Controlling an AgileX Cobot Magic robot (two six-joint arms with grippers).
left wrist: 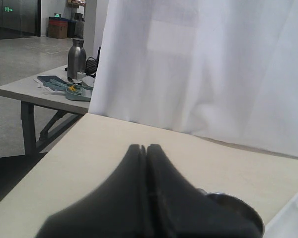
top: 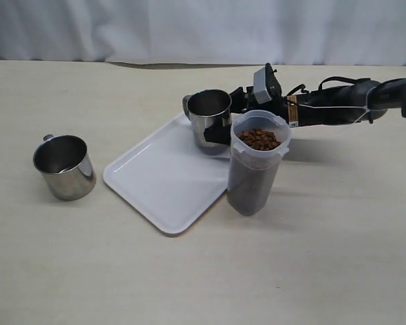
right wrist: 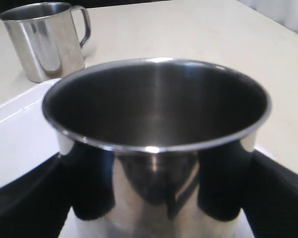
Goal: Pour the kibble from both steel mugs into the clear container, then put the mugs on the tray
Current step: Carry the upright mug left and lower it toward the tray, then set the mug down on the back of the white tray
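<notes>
One steel mug stands upright at the far corner of the white tray, and whether it touches the tray I cannot tell. My right gripper is shut on its sides. The right wrist view shows its empty inside between the black fingers. The second steel mug stands empty on the table left of the tray, also seen as the far mug. The clear container holds kibble up to near its rim. My left gripper is shut on nothing, above the table top.
A white curtain hangs behind the table's far edge. The container stands just right of the tray's near right side, close to the right arm. A corner of the tray shows in the left wrist view.
</notes>
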